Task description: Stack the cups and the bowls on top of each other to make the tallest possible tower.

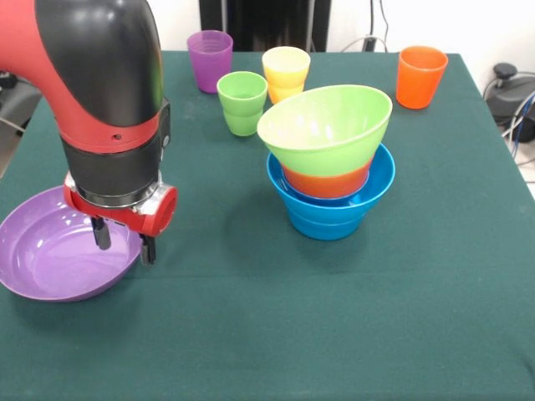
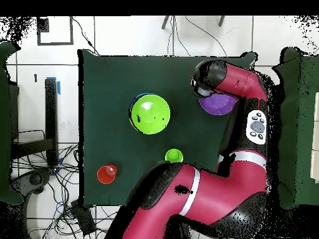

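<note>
My gripper (image 1: 124, 241) hangs at the table's left in the front view. Its fingers (image 1: 101, 235) are apart and straddle the right rim of the large purple bowl (image 1: 50, 255), one inside and one outside. The tower (image 1: 328, 167) stands mid-table: a blue bowl (image 1: 328, 215) at the bottom, the small orange bowl (image 1: 324, 182) in it, and the lime green bowl (image 1: 322, 129) tilted on top. The purple cup (image 1: 210, 58), green cup (image 1: 242, 102), yellow cup (image 1: 286, 73) and orange cup (image 1: 420, 75) stand apart at the far side. The other small bowls do not show separately.
In the overhead view the arm (image 2: 205, 187) covers the gripper and part of the purple bowl (image 2: 218, 106). The lime green bowl (image 2: 150, 114), green cup (image 2: 174, 155) and orange cup (image 2: 106, 174) show there. The purple bowl lies near the table's left edge (image 1: 10, 167).
</note>
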